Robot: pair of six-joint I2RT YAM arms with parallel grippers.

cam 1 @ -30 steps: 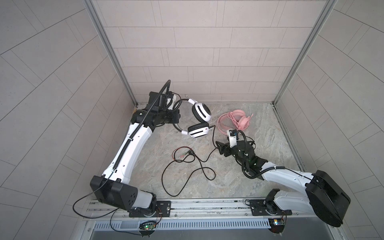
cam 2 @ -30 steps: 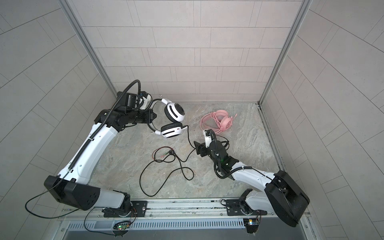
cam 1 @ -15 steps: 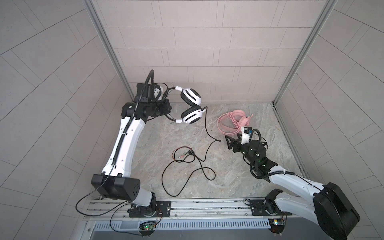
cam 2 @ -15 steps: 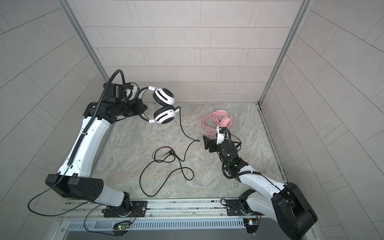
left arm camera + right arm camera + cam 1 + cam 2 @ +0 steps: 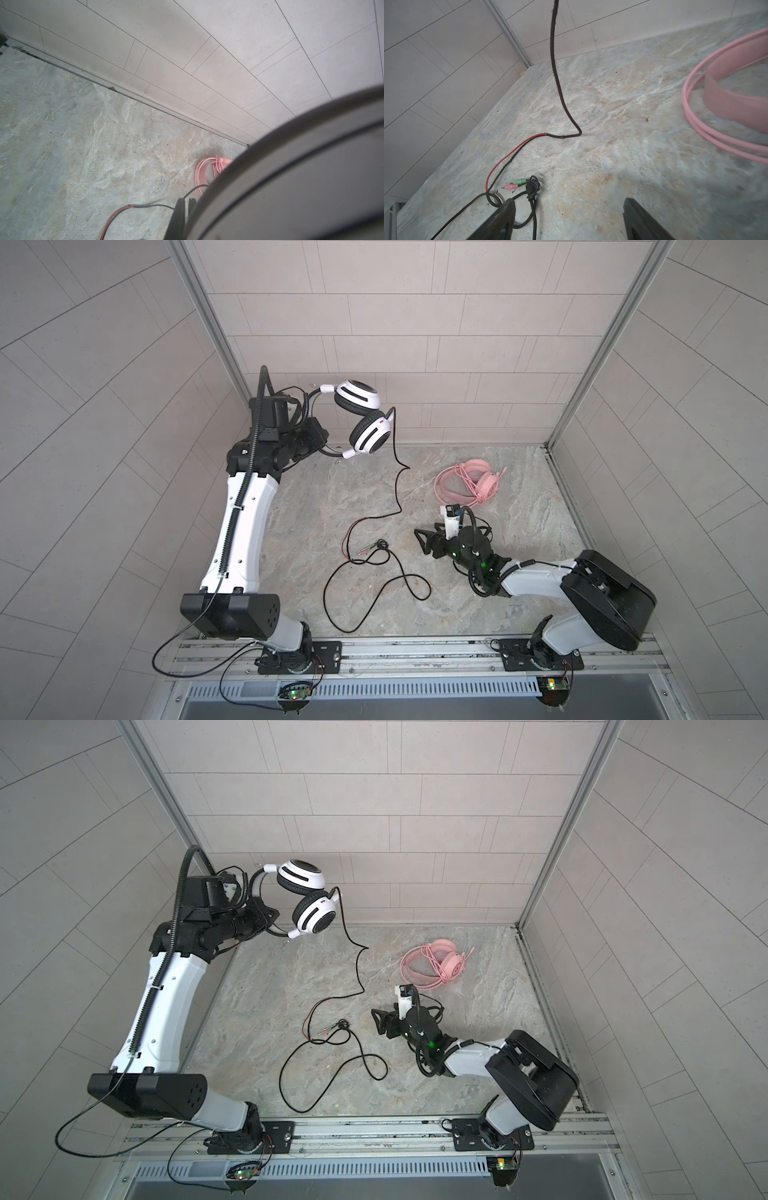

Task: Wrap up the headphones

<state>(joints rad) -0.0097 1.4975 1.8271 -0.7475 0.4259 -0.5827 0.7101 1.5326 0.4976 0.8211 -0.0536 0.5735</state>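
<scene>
At left, raised clear of the marbled grey counter [image 5: 311,497], left tool [image 5: 321,438] clenched on the headband of the white-and-black over-ear headset [image 5: 365,423]. Dropping from one earcup, long thin black braided cable [image 5: 397,489], sprawled in loose loops mid-counter, ending in pink and green plugs [image 5: 515,184]. Further right, near the back wall, all-pink headset [image 5: 469,481] lying flat, wound in its pink cord. Just in front, right tool [image 5: 420,541] spread wide, empty, low beside the loops.
</scene>
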